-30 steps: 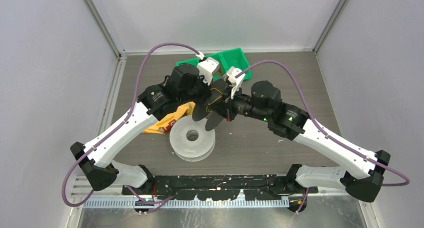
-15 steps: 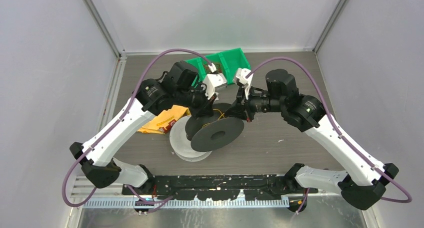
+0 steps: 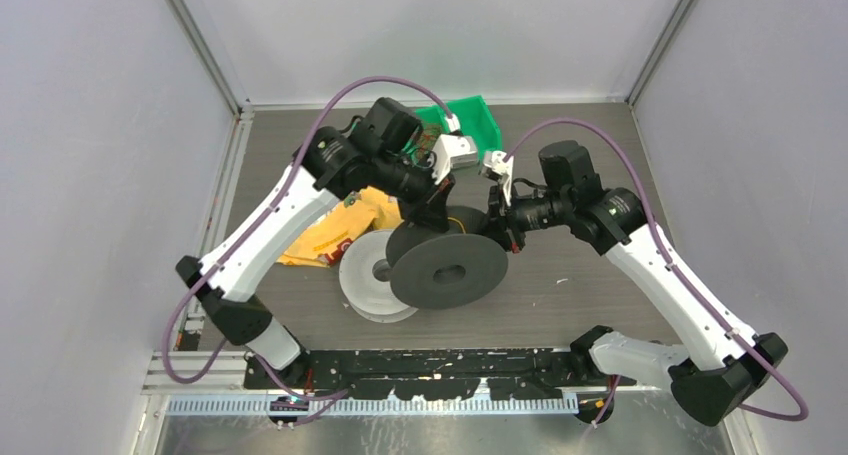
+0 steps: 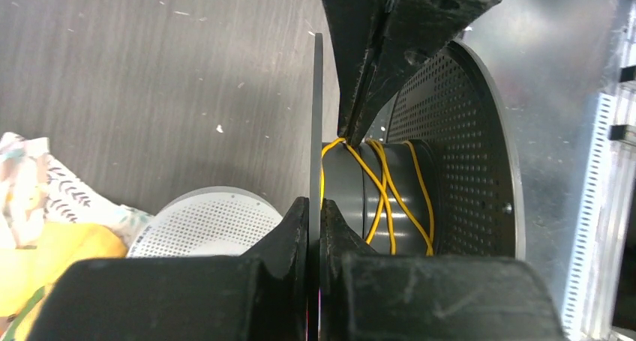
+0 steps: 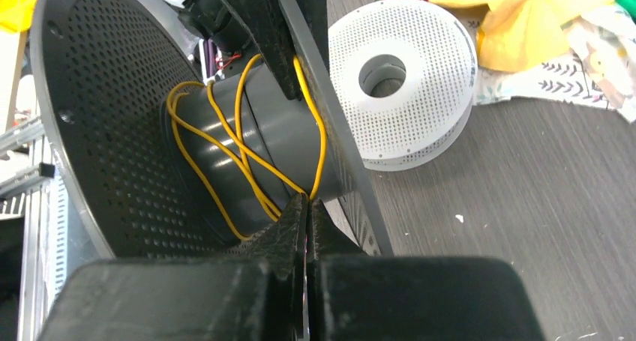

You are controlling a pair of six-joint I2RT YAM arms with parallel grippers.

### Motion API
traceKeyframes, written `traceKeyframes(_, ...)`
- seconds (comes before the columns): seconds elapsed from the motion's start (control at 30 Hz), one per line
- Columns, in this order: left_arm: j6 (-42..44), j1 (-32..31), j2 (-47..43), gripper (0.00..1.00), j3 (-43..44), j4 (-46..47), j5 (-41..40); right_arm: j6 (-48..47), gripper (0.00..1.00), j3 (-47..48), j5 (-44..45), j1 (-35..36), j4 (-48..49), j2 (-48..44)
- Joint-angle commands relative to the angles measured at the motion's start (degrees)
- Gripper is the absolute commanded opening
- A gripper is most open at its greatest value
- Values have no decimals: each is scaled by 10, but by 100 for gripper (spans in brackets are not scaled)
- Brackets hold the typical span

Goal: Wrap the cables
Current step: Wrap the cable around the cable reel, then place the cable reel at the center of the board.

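A dark grey perforated spool (image 3: 450, 270) hangs above the table between both grippers. A thin yellow cable (image 4: 386, 198) is wound loosely round its hub in a few crossing turns and also shows in the right wrist view (image 5: 225, 150). My left gripper (image 4: 315, 206) is shut on the spool's thin flange (image 4: 316, 116); in the top view the left gripper (image 3: 432, 213) sits at the spool's far left. My right gripper (image 5: 307, 200) is shut on the yellow cable where it leaves the hub, and in the top view the right gripper (image 3: 497, 230) is at the spool's right. No other cable shows on the spool.
A white perforated spool (image 3: 365, 277) lies flat on the table under the dark spool's left side. A crumpled yellow printed bag (image 3: 340, 225) lies left of it. A green bin (image 3: 470, 115) stands at the back. Purple hoses arch over both arms.
Both arms have swung the dark spool toward the near right, so its broad flange now faces the top camera. Both wrists have turned, and more cable sits on the hub.
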Motion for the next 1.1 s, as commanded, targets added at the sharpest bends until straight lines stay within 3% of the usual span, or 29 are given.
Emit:
traceKeyframes(0.0,-10,17,53,0,72,13,94,80,1,-66,-19,-18,87,-51)
traceKeyframes(0.3,9,39,178,1,136,6,158,239,0,-206,41,-40,227,-126)
traceKeyframes(0.5,3,39,243,1,108,80,199,280,0,-307,117,-42,269,-164)
traceKeyframes(0.7,-10,38,323,0,133,137,233,321,0,-361,199,-43,331,-171)
traceKeyframes(1.07,-33,38,463,1,255,191,221,395,1,-443,304,-49,426,-198)
